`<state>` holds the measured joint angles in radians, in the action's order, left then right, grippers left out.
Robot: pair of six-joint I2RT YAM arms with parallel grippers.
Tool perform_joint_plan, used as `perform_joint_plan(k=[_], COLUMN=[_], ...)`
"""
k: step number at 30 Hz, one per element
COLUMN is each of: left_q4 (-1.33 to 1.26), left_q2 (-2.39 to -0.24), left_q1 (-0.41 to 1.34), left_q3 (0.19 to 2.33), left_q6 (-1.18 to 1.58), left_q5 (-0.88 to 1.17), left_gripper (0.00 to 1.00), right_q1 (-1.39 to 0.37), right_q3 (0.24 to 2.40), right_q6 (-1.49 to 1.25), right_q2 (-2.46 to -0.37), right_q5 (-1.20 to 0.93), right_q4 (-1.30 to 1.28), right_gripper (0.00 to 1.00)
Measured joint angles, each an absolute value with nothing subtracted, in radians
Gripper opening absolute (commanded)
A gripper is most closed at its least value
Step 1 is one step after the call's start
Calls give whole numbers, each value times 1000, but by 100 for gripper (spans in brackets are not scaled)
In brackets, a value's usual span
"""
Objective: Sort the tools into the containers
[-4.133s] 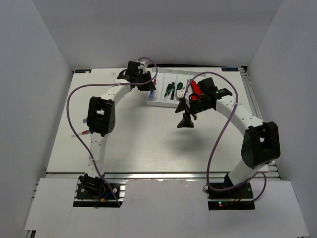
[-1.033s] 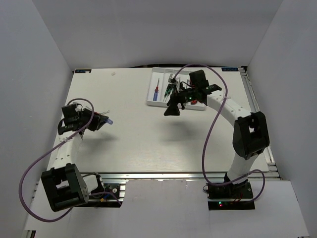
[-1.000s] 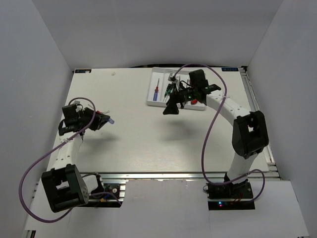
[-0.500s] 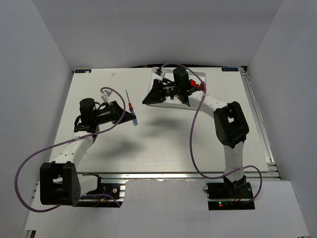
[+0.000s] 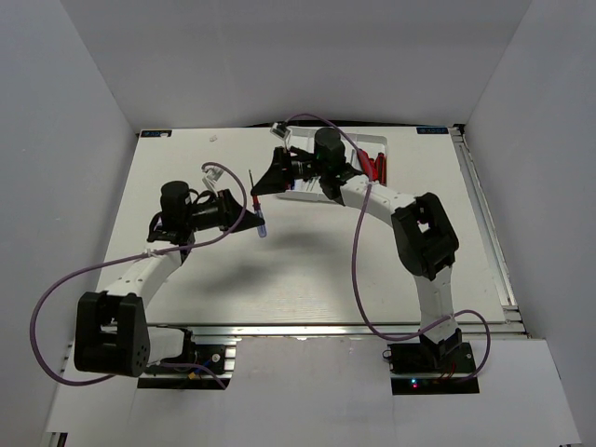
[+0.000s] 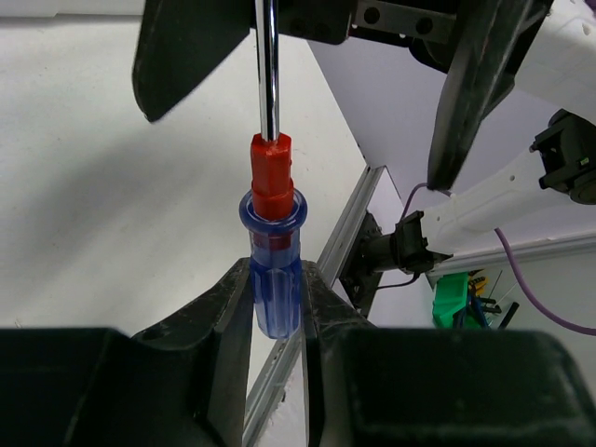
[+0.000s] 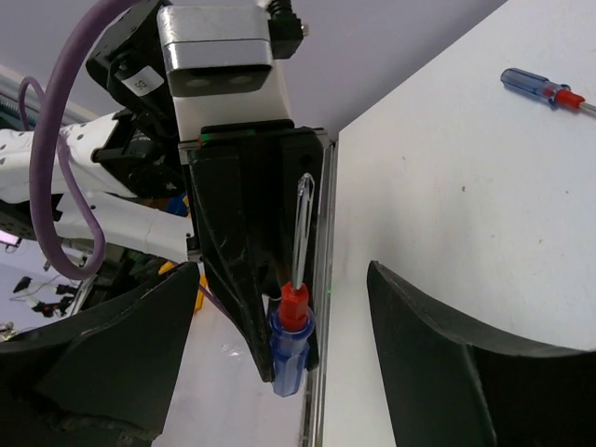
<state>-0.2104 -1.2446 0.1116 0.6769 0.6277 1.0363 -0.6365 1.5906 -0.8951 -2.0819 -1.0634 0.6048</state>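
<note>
My left gripper (image 5: 248,212) (image 6: 275,270) is shut on the handle of a small screwdriver (image 5: 258,207) (image 6: 275,279) with a blue handle and red collar, held in the air with its shaft pointing away. My right gripper (image 5: 270,177) (image 7: 284,279) faces it, open. Its fingers (image 6: 186,47) stand on either side of the metal shaft without touching it. The white tray of containers (image 5: 380,149) lies behind the right arm and is mostly hidden by it. Red-and-black utility knives (image 5: 371,168) show in its right part.
A second blue-handled screwdriver (image 7: 540,88) lies flat on the white surface, seen only in the right wrist view. Purple cables loop off both arms. The table's metal edge rail (image 6: 358,233) runs past below the held tool.
My left arm swung from the table's left side toward the middle, carrying the screwdriver. My right arm left the spot in front of the tray, moved left to meet it, and its jaws narrowed a little.
</note>
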Motion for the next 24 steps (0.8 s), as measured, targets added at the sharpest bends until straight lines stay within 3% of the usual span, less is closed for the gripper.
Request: perform_joint_plan(k=[5, 8, 10, 15, 16, 18, 19, 20, 24], left_q4=[-212, -212, -215, -225, -225, -223, -217, -213, -165], left_q2=[-1258, -1264, -1265, -1267, -1267, -1267, -1267, -1266, -1263], left_q1=[113, 113, 113, 114, 114, 115, 115, 115, 107], left_q3=[692, 699, 702, 703, 703, 702, 702, 702, 709], left_q6=[627, 625, 626, 628, 626, 624, 622, 612, 589], left_q5=[1036, 1037, 1045, 1055, 1054, 1033, 1018, 1002, 938], left_gripper=[0, 3, 12, 38, 52, 70, 89, 98, 98], right_q1=[-649, -658, -660, -656, -656, -656, -656, -654, -641], right_q3=[1589, 1589, 1589, 1589, 1589, 1597, 1607, 1618, 1704], right_q6=[-893, -889, -884, -876, -871, -849, -832, -813, -691], right_q2=[-2082, -2082, -2084, -2085, -2085, -2085, -2085, -2085, -2096], right_q5=[-1070, -1069, -1061, -1058, -1058, -1066, -1069, -1072, -1073], right_q4=[609, 609, 609, 603, 601, 591, 574, 559, 445], right_gripper=[53, 33, 21, 6, 0, 0, 0, 0, 0])
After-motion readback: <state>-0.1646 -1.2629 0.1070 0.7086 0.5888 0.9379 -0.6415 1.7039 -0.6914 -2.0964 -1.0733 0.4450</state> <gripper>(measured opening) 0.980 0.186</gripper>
